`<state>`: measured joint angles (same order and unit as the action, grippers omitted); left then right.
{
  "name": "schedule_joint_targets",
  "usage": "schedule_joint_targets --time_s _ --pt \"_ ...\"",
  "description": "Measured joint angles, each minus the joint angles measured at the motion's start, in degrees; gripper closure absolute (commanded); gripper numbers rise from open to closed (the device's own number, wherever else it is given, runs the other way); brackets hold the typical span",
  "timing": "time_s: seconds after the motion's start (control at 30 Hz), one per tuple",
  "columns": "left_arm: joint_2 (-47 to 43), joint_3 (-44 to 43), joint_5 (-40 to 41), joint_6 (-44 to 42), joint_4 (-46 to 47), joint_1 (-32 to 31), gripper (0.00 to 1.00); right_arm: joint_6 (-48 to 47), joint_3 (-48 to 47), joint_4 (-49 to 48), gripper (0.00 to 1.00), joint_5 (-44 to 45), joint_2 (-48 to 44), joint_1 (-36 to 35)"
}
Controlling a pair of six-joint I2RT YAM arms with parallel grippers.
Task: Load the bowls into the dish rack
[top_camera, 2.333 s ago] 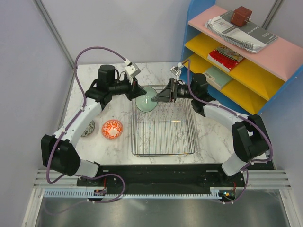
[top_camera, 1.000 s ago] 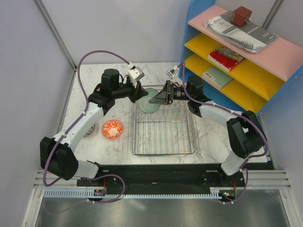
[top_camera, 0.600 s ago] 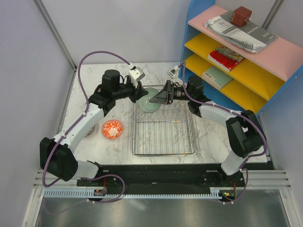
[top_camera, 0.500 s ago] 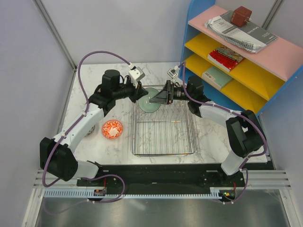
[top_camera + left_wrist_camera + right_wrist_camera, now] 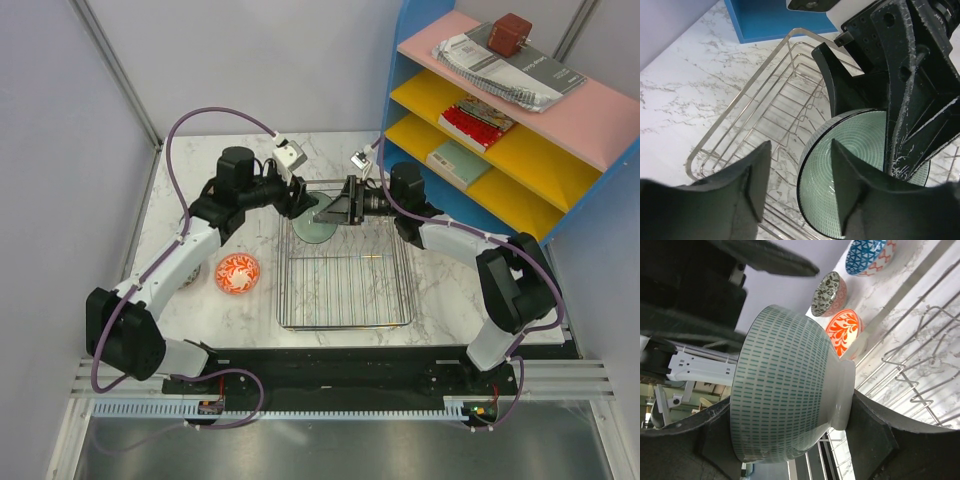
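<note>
The pale teal-green bowl is held roughly level, mouth up, over the far left corner of the silver wire dish rack. My right gripper is shut on it. In the right wrist view one finger presses its foot and the other its mouth. My left gripper is open; in the left wrist view its fingers straddle the bowl's rim with a gap on the outer side. The red-orange bowl and a speckled grey bowl sit on the table left of the rack.
The right wrist view shows the red-orange bowl, a dark patterned reddish bowl and a blue patterned bowl on the marble beside the rack wires. The blue shelf unit with books stands at the far right.
Both grippers and the teal bowl have shifted slightly. The bowl is still roughly level, mouth up. The other bowls have not moved.
</note>
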<state>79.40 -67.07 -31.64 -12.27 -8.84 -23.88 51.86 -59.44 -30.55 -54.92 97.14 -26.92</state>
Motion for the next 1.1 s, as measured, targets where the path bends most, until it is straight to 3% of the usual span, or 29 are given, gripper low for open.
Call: schedule_joint_targets --time_s 0.03,0.1,0.3,0.47,0.73,1.1 --pt "0.0 0.0 0.02 0.04 0.04 0.0 0.12 -0.59 0.0 0.83 1.0 0.39 0.0 -0.02" --pt "0.09 0.0 0.35 0.39 0.15 0.0 0.0 -1.81 0.0 2.54 1.0 1.44 0.0 -0.02" --pt "1.05 -0.5 6.29 1.55 0.35 0.5 0.0 -7.58 -0.28 10.47 1.0 5.62 0.0 -0.09" --pt "1.46 -2.8 8.55 3.91 -0.15 5.09 0.0 -14.95 -1.92 19.67 1.0 13.03 -0.74 -0.09" --pt "1.44 -4.31 8.7 3.87 -5.22 11.85 0.0 -30.84 -7.34 35.78 1.0 31.36 -7.3 -0.11" --pt "-5.77 3.76 3.23 -3.41 -13.62 16.2 0.0 -54.25 -15.23 49.96 1.0 54.93 -13.4 -0.98"
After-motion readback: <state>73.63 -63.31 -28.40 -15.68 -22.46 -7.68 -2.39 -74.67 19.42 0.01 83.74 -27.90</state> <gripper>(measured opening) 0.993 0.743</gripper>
